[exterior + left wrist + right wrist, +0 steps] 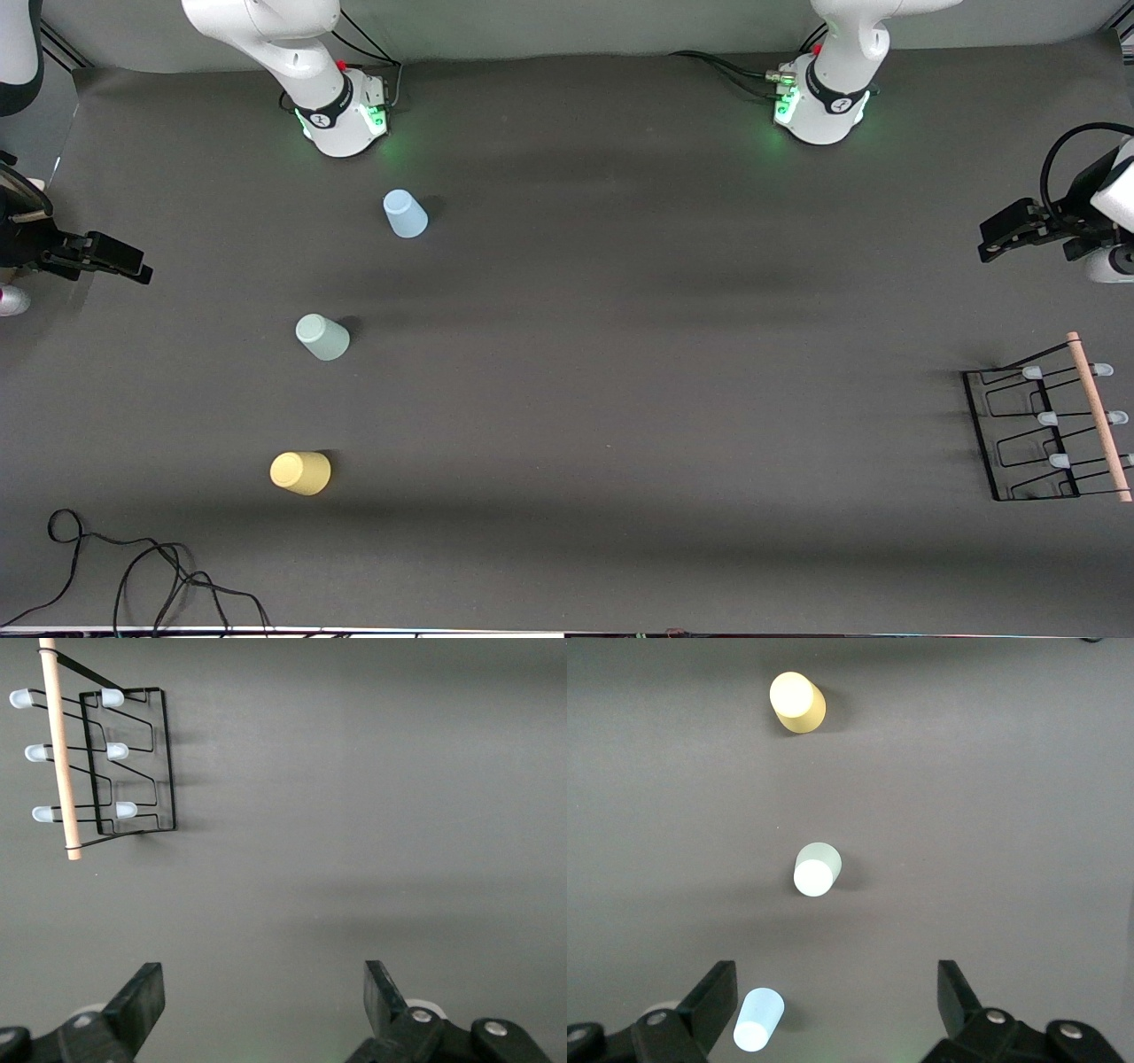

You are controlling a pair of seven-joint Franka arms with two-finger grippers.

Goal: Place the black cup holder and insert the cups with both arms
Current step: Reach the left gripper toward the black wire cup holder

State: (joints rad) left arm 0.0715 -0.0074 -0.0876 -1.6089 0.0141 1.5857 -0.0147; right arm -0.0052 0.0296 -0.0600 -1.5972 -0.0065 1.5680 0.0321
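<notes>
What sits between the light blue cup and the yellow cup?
The pale green cup stands between the light blue cup and the yellow cup; the front view shows it.

Dark grey table (620,354). Three upturned cups toward right arm's end: light blue cup (405,213) farthest from front camera, pale green cup (322,337) between, yellow cup (300,472) nearest. Black cup holder (1045,425) toward left arm's end. Black cable (133,567) at near edge.
</notes>
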